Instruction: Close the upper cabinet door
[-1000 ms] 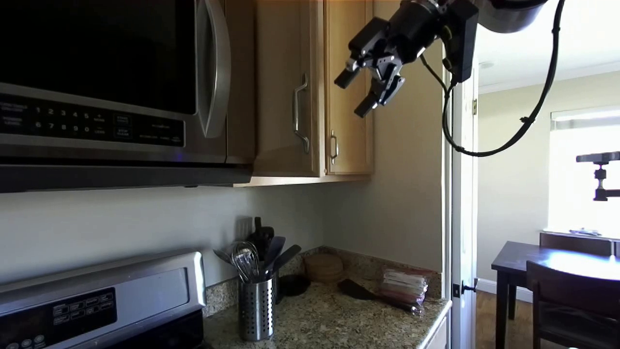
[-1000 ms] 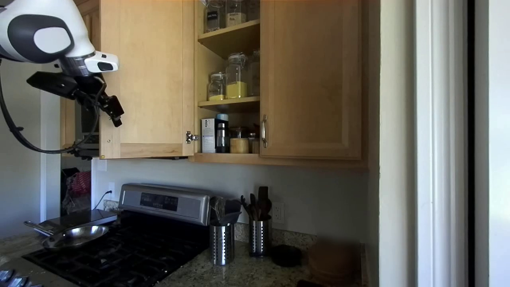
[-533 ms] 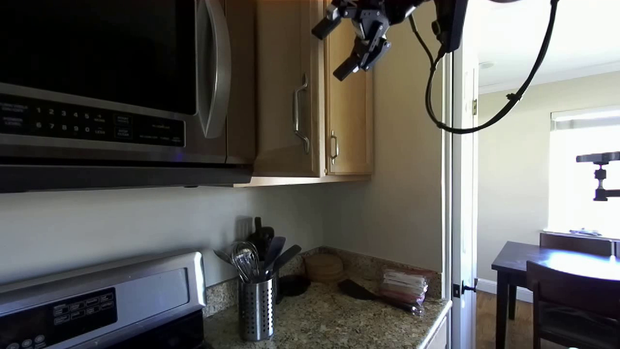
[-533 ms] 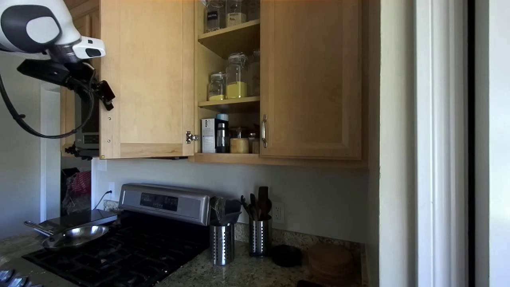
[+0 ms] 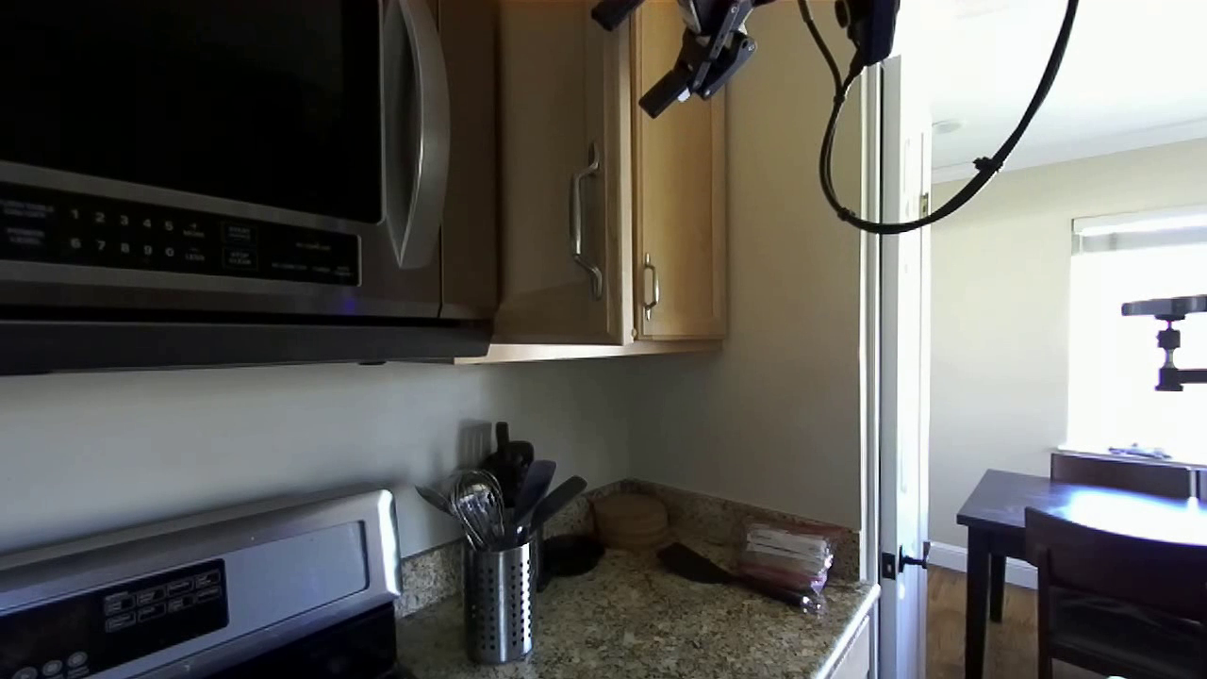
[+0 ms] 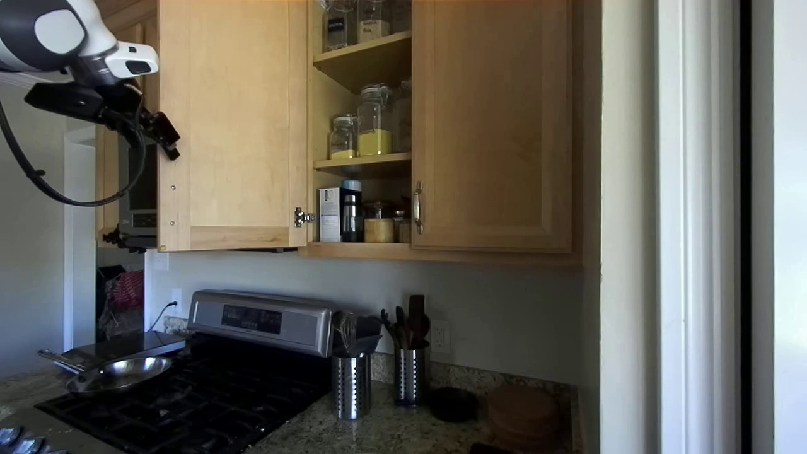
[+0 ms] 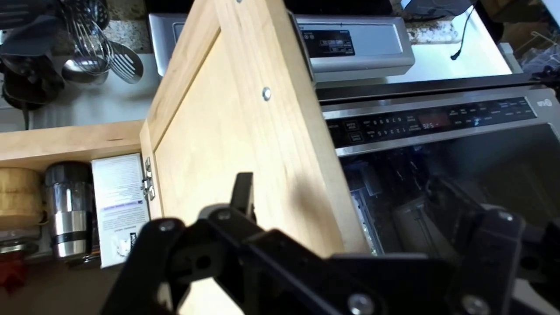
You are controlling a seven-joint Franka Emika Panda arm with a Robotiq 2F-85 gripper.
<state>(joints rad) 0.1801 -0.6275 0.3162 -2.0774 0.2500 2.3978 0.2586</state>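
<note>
The upper cabinet door (image 6: pixel 236 126), a tall, flat panel of honey-coloured wood, stands swung outward on a small silver metal hinge (image 6: pixel 302 217), its outer side toward the black-and-steel microwave (image 5: pixel 189 123). Near its free edge is the black two-fingered gripper (image 5: pixel 625 62), its fingers (image 7: pixel 240 192) spread wide; in the wrist view one finger shows over the door's inner face and the other over the microwave, with that edge between them, though whether either touches the wood cannot be told. Farther along, the matching honey-coloured wooden door (image 6: pixel 492 126), with a slim vertical silver bar handle (image 6: pixel 417 208), is closed. Between the two doors, clear glass jars (image 6: pixel 374 126) with yellow contents stand on a wooden shelf (image 6: pixel 362 166), and a white carton (image 6: pixel 329 214) stands below. Lower down are the black stove (image 6: pixel 170 403) with its steel control panel (image 6: pixel 208 312) and a perforated steel cylinder (image 6: pixel 352 388) of utensils (image 6: pixel 359 337).
</note>
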